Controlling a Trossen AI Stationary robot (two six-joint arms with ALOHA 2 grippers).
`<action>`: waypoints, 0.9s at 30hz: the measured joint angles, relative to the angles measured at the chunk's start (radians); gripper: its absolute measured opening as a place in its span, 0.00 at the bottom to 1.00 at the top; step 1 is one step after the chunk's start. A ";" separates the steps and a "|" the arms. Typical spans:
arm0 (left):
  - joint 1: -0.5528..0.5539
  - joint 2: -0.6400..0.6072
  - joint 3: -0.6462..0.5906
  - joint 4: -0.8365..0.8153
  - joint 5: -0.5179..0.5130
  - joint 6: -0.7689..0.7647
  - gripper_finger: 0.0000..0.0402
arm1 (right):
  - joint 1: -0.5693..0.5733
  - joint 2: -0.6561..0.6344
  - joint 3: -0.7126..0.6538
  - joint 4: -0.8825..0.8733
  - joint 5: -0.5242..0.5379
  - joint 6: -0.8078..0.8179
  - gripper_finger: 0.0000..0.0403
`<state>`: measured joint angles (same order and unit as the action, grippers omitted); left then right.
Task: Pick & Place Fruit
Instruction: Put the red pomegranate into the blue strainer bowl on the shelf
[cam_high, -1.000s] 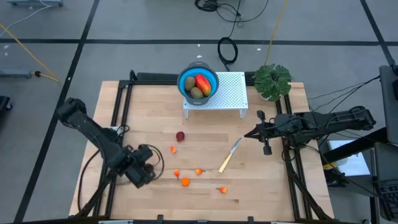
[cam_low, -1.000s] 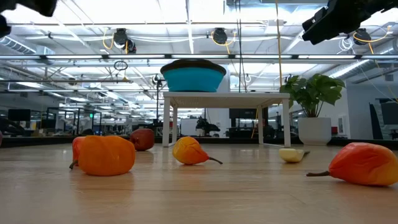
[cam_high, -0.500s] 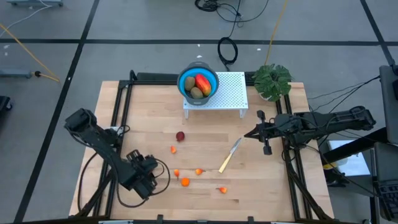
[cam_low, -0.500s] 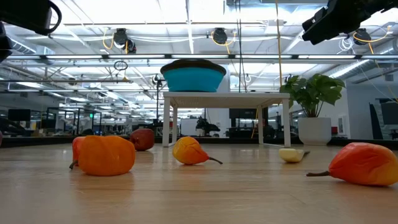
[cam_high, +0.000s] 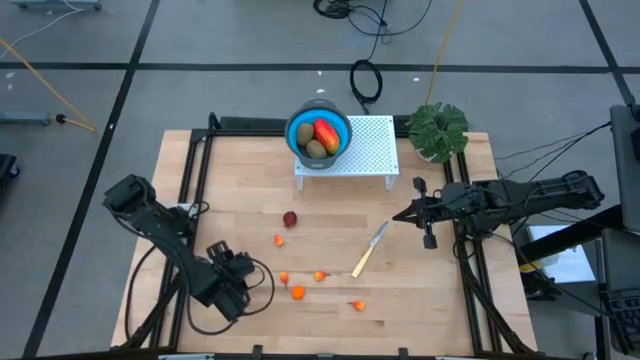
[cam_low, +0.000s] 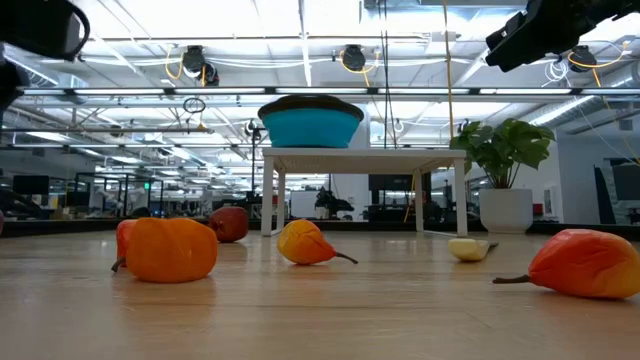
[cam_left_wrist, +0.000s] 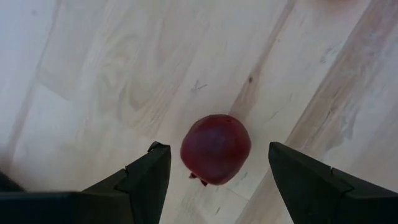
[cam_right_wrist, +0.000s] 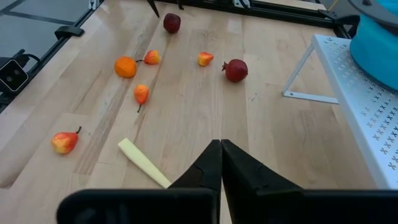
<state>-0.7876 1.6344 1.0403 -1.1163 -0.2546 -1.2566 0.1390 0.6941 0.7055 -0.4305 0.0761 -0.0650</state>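
- While the high view looked straight down, the left gripper hung low over the near left part of the table, fingers spread; the right gripper waited at the right side, pinched together on nothing. Up on the white rack, the blue bowl held the oblong red-yellow fruit and two brown-green oval fruits. A dark red round fruit sat mid-table, the tiny orange fruits lay scattered nearer the front, and the yellow-handled knife lay beside them. The plant stood at the far right corner.
- Down at table height, orange pieces sat close to the lens, the biggest at the left, with the bowl high on its rack behind.
- From the left wrist, a second dark red round fruit lay on the wood right between the spread fingers, with a gap at each side.
- From the right wrist, the two fingertips met flat together, to the right of the knife's pale handle.
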 joint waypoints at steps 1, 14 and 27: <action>0.000 0.000 -0.014 0.022 0.001 0.000 0.67 | 0.000 0.000 0.000 0.000 0.000 0.000 0.00; 0.001 0.000 -0.135 0.149 0.019 0.006 0.67 | 0.000 0.000 0.000 0.000 0.001 0.000 0.00; 0.033 -0.003 -0.194 0.294 0.055 0.051 0.67 | 0.000 0.000 0.000 0.003 0.008 0.000 0.00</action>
<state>-0.7543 1.6318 0.8461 -0.8219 -0.1992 -1.2053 0.1390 0.6941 0.7055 -0.4277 0.0841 -0.0654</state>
